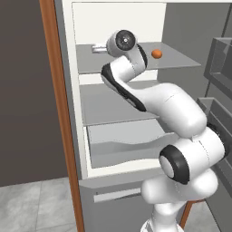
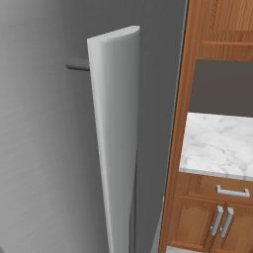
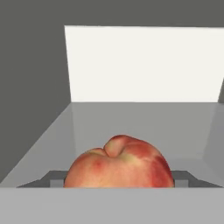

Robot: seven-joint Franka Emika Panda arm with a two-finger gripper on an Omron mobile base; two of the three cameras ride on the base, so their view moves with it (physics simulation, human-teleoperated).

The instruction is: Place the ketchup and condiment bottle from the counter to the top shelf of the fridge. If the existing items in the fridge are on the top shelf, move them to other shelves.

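A pinkish-red fruit [image 3: 118, 164], one of the existing items, sits between my gripper's [image 3: 118, 178] two fingertips [image 3: 54, 178], which press against both its sides. It is over the grey top shelf [image 3: 131, 118] of the fridge [image 1: 118, 136], near the shelf's left end. In the left base view my arm reaches into that top shelf [image 1: 181, 61], and the gripper [image 1: 96, 47] pokes out left of the wrist. The orange fruit [image 1: 157, 53] lies on the same shelf, to the right of the hand. The ketchup and the condiment bottle are out of view. A stretch of the marbled counter [image 2: 217, 143] is bare.
A lower grey shelf [image 1: 113, 106] and two drawers [image 1: 122, 140] lie under the top one. The open fridge door with its racks [image 1: 219, 68] stands to the right; its handle looms close in the right base view. Wooden cabinets [image 2: 212, 217] sit below the counter.
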